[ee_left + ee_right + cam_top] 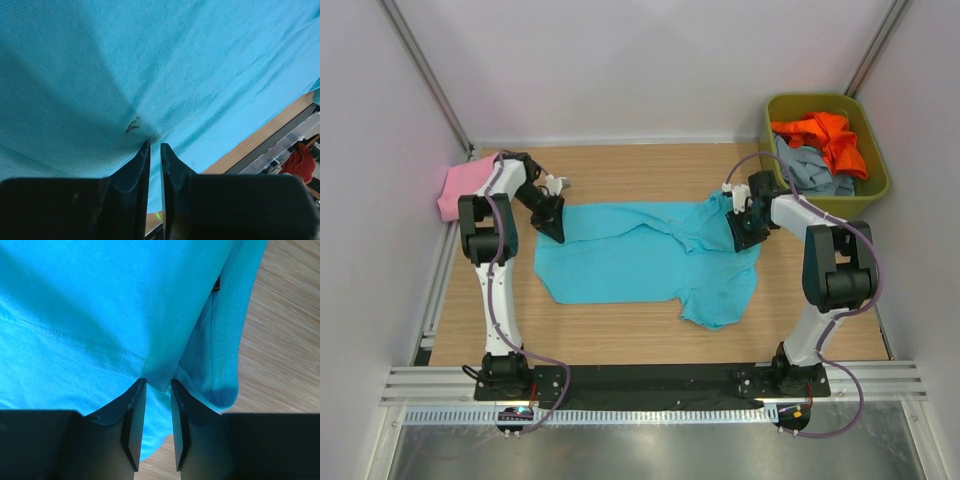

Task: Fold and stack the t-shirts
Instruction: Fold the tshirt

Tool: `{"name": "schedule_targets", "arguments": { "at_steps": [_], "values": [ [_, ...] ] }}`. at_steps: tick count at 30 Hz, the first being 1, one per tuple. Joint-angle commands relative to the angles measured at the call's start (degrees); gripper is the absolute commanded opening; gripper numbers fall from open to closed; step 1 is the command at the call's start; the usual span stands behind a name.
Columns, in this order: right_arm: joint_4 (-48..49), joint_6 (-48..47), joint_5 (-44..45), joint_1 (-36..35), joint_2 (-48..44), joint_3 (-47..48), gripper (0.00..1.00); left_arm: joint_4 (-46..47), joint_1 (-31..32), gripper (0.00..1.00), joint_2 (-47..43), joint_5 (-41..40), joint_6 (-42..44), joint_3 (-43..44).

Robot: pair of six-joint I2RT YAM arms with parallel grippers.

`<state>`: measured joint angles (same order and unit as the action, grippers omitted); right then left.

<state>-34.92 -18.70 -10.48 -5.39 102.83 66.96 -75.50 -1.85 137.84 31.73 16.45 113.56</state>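
Note:
A large turquoise t-shirt lies spread on the wooden table. My left gripper is at its far left edge, and in the left wrist view its jaws are closed on puckered turquoise cloth. My right gripper is at the shirt's far right edge, by the collar. In the right wrist view a fold of the turquoise cloth sits between its tips. A pink t-shirt lies at the far left. An orange t-shirt and a grey-blue one lie in the bin.
An olive-green plastic bin stands at the far right corner, close behind my right arm. White walls enclose the table on three sides. A metal rail runs along the near edge.

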Motion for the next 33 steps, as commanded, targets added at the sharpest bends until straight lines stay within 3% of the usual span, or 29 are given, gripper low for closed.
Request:
{"name": "schedule_targets", "arguments": {
  "at_steps": [1,6,11,19,33],
  "values": [
    [1.34,-0.55,-0.5,0.29,0.09,0.63,0.32,0.0,0.09,0.14,-1.35,0.97,-0.63,1.14],
    [1.17,-0.2,-0.24,0.29,-0.87,0.98,0.09,0.09,0.09,0.14,-1.52,1.06,-0.45,0.88],
    [-1.02,-0.46,0.46,0.82,-4.29,0.02,0.02,-0.26,0.09,0.14,-1.43,0.36,0.07,0.88],
    [-3.75,-0.81,0.55,1.7,-11.24,-4.55,0.01,0.1,-0.09,0.13,-0.12,-2.02,0.78,2.19],
    [-4.11,-2.13,0.72,1.7,-13.0,-7.89,0.01,-0.43,0.0,0.13,0.32,-4.04,0.43,5.45]
  ]
}}
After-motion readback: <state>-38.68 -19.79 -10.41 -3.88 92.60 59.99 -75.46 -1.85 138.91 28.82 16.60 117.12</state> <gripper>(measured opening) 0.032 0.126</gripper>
